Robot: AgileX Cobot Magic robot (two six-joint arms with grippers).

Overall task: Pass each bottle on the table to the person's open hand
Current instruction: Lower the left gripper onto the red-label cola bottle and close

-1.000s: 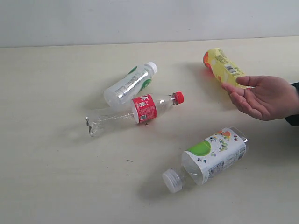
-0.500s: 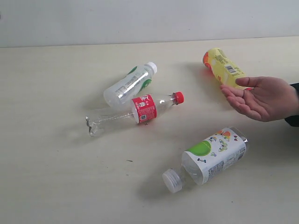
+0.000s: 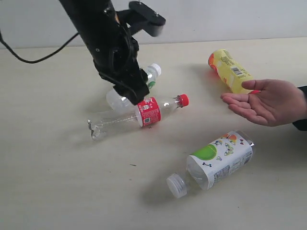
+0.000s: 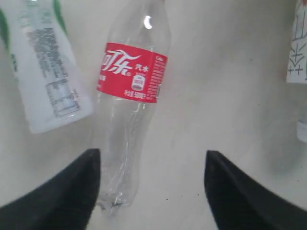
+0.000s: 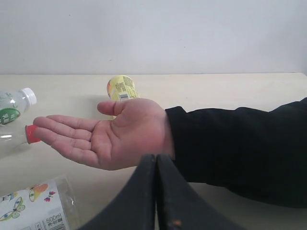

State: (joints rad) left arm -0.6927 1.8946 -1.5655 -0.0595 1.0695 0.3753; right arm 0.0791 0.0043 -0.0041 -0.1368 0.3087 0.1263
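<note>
**Left arm** [image 3: 105,43]: new on the scene. Half a second ago the table [image 3: 57,182] held only bottles and the hand. Now the black arm has swung in from the far left and hangs over the middle pair.

**Left gripper** [image 4: 151,165]: fingers spread wide with nothing in their grasp. The base end of the cola bottle lies below the gap, nearer one finger.

**Slim clear cola bottle** [image 3: 139,114]: red cap, red label, on its side mid-table, unmoved. By my reckoning this is the first pick.

**Green-leaf bottle** [image 3: 153,73]: white cap, on its side just behind the cola bottle, partly hidden by the arm, unmoved. It lies close enough that a finger could catch on it on the way down.

**Wide bottle with colourful label** [image 3: 218,160]: white cap, on its side nearest the front, untouched.

**Yellow bottle** [image 3: 229,69]: on its side at the far right, one end hidden behind the person's thumb.

**Person's open hand** [image 3: 268,101]: palm up at the right edge, with a black cuff. It is a touch flatter and reaches further in than a second ago. It is empty, so none of the four bottles is delivered yet.

**Right gripper** [image 5: 156,160]: fingers pressed together, holding nothing, parked close before the person's wrist. It does not show in the exterior view.
</note>
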